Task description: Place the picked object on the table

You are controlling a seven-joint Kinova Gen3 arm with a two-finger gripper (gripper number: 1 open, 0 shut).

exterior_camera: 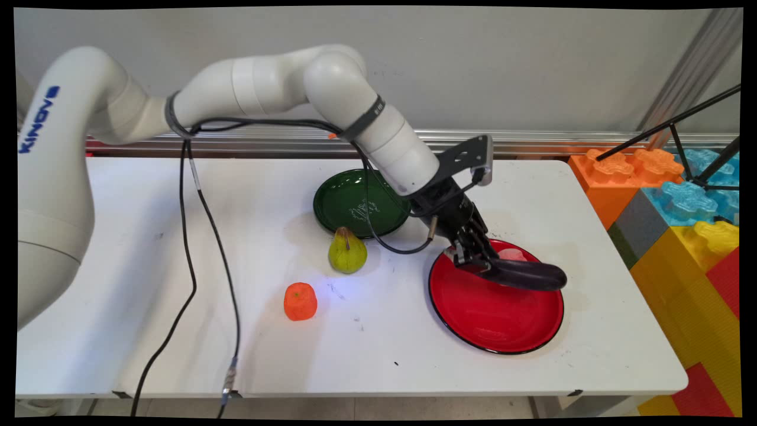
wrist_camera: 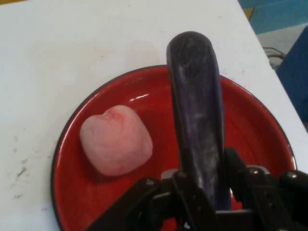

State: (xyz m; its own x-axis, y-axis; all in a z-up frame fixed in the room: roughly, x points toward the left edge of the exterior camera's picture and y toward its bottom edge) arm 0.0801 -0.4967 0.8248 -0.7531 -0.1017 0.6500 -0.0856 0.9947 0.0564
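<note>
So the gripper (exterior_camera: pixel 473 260) was down over the far-left rim of the red plate (exterior_camera: pixel 491 331), with its fingers (wrist_camera: pixel 192 192) clamped on one end of a dark purple eggplant (exterior_camera: pixel 526 275). The key bit: the eggplant's long axis ran straight out from the fingers, sticking away from the hand and across the plate toward the worktop's right side, roughly level and held just above the plate as far as I could tell. In the hand view it pointed up the middle of the picture, its far tip (wrist_camera: pixel 190 41) past the plate's rim.

Beside it, a pale pink, heart-ish fruit (wrist_camera: pixel 115 139) sat on the plate, close but not touching. Off to the left on the worktop (exterior_camera: pixel 177 248) were a green plate (exterior_camera: pixel 343 204), a pear (exterior_camera: pixel 347 251) and a small orange fruit (exterior_camera: pixel 300 301), all well apart from the hand.
</note>
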